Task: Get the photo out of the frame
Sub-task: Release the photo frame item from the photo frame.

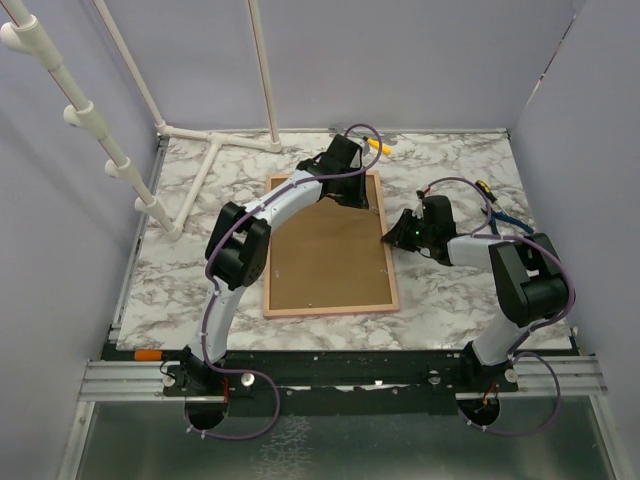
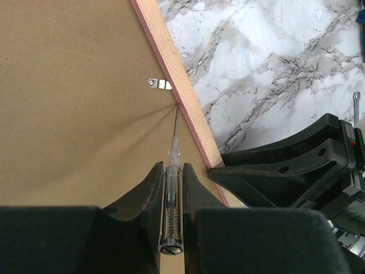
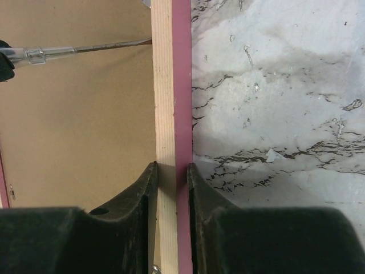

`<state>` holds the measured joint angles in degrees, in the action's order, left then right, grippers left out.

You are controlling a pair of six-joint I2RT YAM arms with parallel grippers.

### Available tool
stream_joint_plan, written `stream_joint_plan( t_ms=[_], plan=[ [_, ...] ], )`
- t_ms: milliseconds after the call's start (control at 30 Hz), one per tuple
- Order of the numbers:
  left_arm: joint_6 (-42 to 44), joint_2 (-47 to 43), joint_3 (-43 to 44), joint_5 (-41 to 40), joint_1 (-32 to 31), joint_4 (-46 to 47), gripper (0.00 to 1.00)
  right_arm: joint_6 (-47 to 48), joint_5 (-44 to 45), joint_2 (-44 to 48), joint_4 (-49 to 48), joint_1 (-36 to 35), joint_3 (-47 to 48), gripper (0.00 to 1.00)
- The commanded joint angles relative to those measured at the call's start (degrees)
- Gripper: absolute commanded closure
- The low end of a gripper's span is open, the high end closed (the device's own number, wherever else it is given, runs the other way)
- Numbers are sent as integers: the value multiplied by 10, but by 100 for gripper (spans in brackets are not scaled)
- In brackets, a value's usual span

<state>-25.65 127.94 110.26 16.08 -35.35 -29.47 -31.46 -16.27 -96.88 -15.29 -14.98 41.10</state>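
Left gripper (image 2: pixel 172 168): clenched on a screwdriver (image 2: pixel 171 205) with a clear handle, which runs straight out between the two black fingers.
Screwdriver tip: rests where the brown back meets the inner edge of the pink border, just below a small metal clip (image 2: pixel 159 84).
Right gripper (image 3: pixel 171 166): grasps the right rail of the frame (image 3: pixel 171 85), one finger on the board side and the other against the outer pink edge.
Frame position: lies flat and back-up on the marble table (image 1: pixel 450 290), long side running away from the arm bases, between the two arms.
Photo: hidden; only the fibreboard back shows.
Arms: the left one reaches over the frame to its far right corner, and the right one meets the right rail from the side.
Surroundings: a white pipe rack (image 1: pixel 100 130) stands at the far left.
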Motion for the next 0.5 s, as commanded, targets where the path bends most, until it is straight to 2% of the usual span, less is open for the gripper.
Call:
stream_joint_plan(
  t_ms=[0, 267, 467],
  plan=[
    [-1, -6, 4, -12, -3, -21, 100, 1, -12, -14, -5, 0, 10, 77],
    [-33, -57, -48, -48, -3, 62, 100, -1, -16, -15, -8, 0, 10, 77],
    [-53, -51, -56, -60, -3, 114, 100, 0, -19, -17, -10, 0, 10, 77]
  ],
)
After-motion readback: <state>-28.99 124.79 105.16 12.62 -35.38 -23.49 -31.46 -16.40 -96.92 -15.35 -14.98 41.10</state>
